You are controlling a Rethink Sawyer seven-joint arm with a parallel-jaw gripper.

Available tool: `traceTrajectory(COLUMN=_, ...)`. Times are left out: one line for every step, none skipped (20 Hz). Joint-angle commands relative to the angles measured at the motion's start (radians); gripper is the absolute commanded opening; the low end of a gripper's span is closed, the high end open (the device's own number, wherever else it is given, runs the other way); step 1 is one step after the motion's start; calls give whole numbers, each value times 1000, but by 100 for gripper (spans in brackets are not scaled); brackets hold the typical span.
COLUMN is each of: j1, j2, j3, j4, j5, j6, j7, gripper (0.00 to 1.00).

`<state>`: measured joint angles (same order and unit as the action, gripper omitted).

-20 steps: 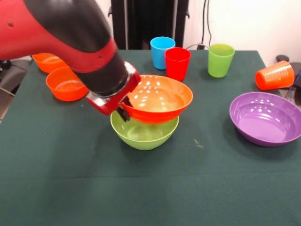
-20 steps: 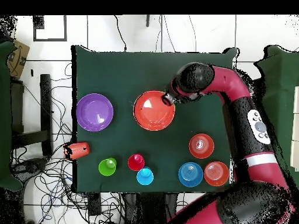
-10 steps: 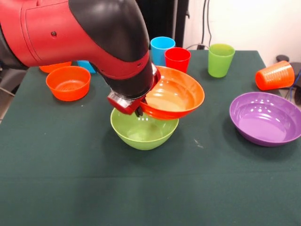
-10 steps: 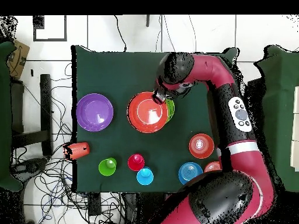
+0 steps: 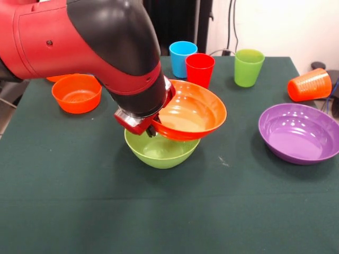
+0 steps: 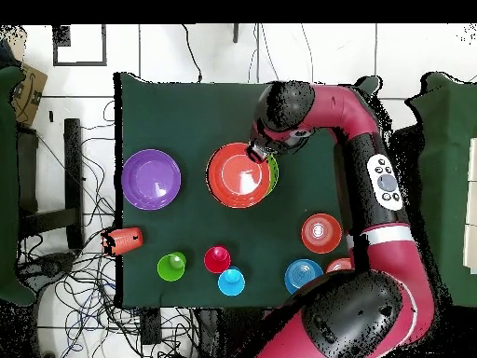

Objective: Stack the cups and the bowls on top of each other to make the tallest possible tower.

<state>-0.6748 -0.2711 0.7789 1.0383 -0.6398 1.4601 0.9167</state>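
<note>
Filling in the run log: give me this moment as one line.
gripper: shut on orange-red bowl rim | bowl: tilted, off-centre over green bowl | purple bowl: apart, untouched

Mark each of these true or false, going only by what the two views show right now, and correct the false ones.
1. The gripper holds the big orange-red bowl by its rim. True.
2. The orange-red bowl sits level and centred in the lime green bowl. False: it is tilted and offset to one side, so part of the green bowl shows.
3. The orange cup lies on its side. True.
4. The purple bowl has a cup in it. False: it is empty.
5. The light blue cup, red cup and green cup stand upright. True.
</note>
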Motion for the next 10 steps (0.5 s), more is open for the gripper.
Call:
traceTrajectory(j1=3, j2=50, j3=-38, j4=-80, j5=-33, j6=107, j7=-271, gripper=0)
traceTrajectory(j1=3, j2=52, j3=-36, j4=-85, j5=-31, j6=113, j7=-275, gripper=0)
traceTrajectory(j1=4, j2=54, j3=-36, j4=-88, j5=-31, j6=116, j7=-277, gripper=0)
traceTrajectory(j1=4, j2=56, j3=-35, j4=-92, j5=-30, j6=118, j7=-280, gripper=0)
traceTrajectory(j1=5, j2=57, j3=-36, j4=-95, j5=-32, j6=120, j7=-282, gripper=0)
traceTrajectory(j1=4, j2=58, j3=-34, j4=-96, j5=-30, j6=121, j7=-283, gripper=0)
traceTrajectory(j1=2, j2=60, j3=-33, j4=-97, j5=-30, j6=123, j7=-285, gripper=0)
traceTrajectory(j1=1, j2=61, j3=-32, j4=-98, j5=-29, j6=125, j7=-288, gripper=0)
traceTrajectory(j1=1, j2=63, j3=-31, j4=-102, j5=-29, j6=128, j7=-291, gripper=0)
traceTrajectory(j1=0, j2=64, j3=-29, j4=-103, j5=-29, j6=129, j7=-293, gripper=0)
